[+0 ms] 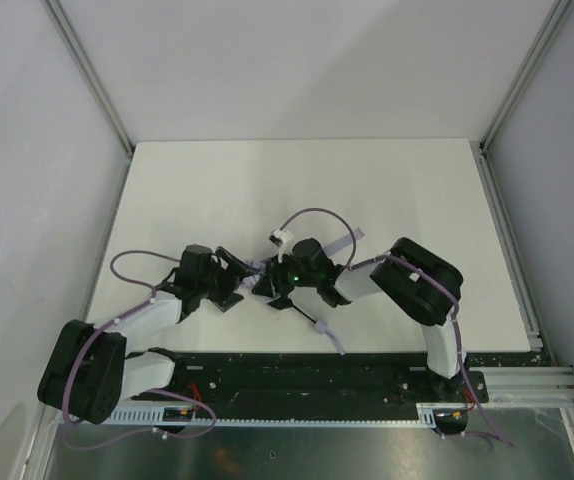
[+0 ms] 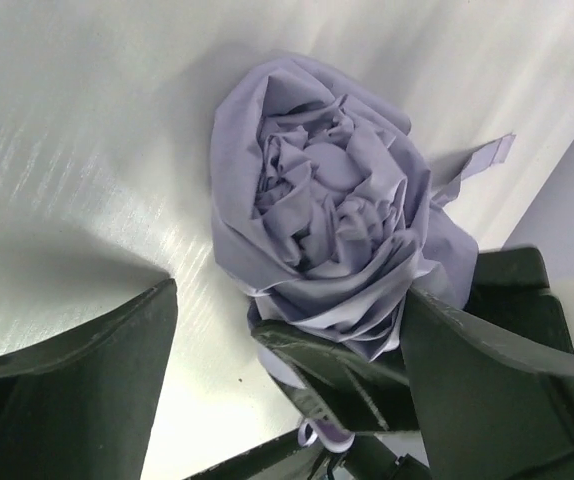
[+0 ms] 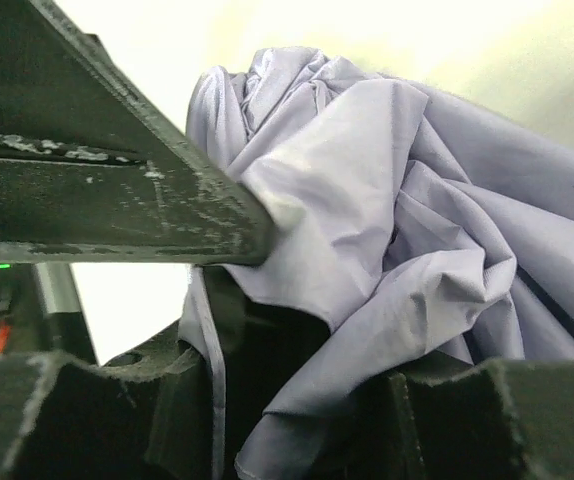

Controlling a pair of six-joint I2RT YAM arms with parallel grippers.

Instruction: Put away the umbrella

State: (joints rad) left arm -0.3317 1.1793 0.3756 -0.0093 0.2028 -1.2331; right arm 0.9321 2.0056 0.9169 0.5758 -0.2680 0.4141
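Observation:
The umbrella is folded, its lavender-grey canopy bunched into a round wad that I see end-on in the left wrist view. In the top view only small bits of its fabric show between the two grippers at the table's middle front. My right gripper is shut on the canopy; its wrist view shows the fabric pinched between its dark fingers. My left gripper is open, its fingers spread wide. The wad sits just beyond them, close to the right-hand finger. Part of the thin dark shaft pokes out below the grippers in the top view.
The white table is fenced by grey walls and metal rails on the left, right and back. A lavender strap and a white cable clip lie near the right wrist. The black base rail runs along the front edge.

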